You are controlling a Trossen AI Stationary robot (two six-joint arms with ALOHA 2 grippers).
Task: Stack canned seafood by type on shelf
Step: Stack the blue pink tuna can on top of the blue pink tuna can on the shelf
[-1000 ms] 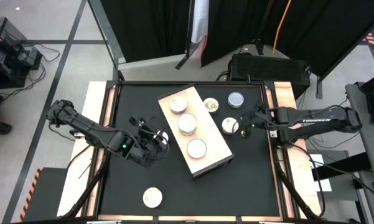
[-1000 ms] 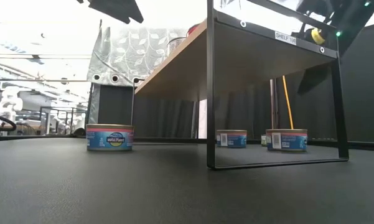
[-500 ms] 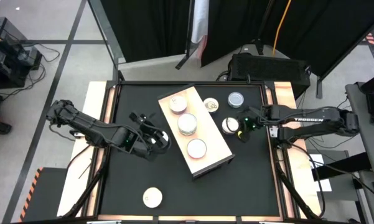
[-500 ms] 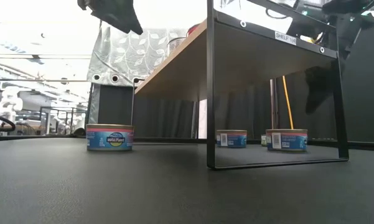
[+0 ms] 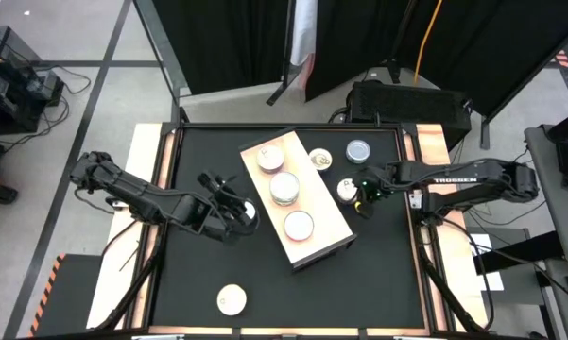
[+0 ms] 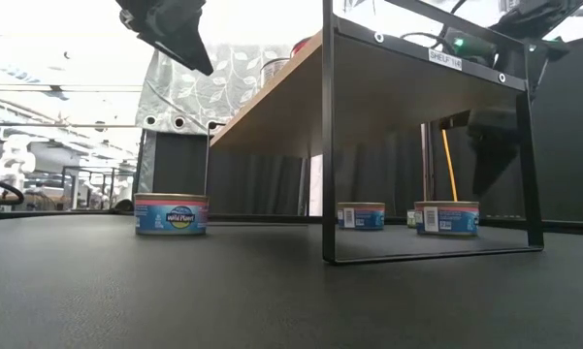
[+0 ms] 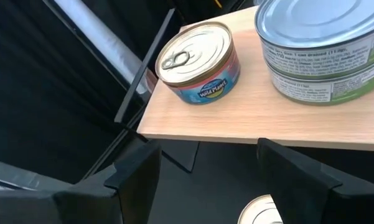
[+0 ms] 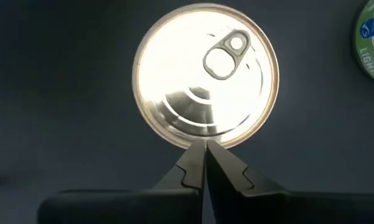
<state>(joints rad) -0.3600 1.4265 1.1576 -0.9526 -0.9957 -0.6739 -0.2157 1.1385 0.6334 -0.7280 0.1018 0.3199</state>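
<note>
The light-wood shelf (image 5: 323, 242) stands slanted mid-table on a black wire frame (image 6: 327, 145). Three tins or tin stacks sit in a row on its top (image 5: 270, 158) (image 5: 284, 188) (image 5: 299, 225). My right gripper (image 5: 363, 195) is shut and hovers just over the rim of a silver pull-tab tin (image 8: 205, 74) (image 5: 347, 189), which rests on the table to the right of the shelf. My left gripper (image 5: 232, 210) is open and level with the shelf's left edge (image 7: 193, 127), facing a red-and-blue tin (image 7: 196, 62) and a green-labelled stack (image 7: 323, 53).
More tins rest on the black tabletop: a gold-topped one (image 5: 319, 158), a bluish one (image 5: 358, 150) near the far edge, and one alone near the near edge (image 5: 232, 299). Under the shelf, the low view shows two tins (image 6: 361, 215) (image 6: 446, 217), with another (image 6: 171, 213) left of it.
My right gripper has moved toward the table's left and down, ending over the silver tin beside the shelf. My left gripper has edged a little toward the far edge beside the shelf. No tin has moved.
</note>
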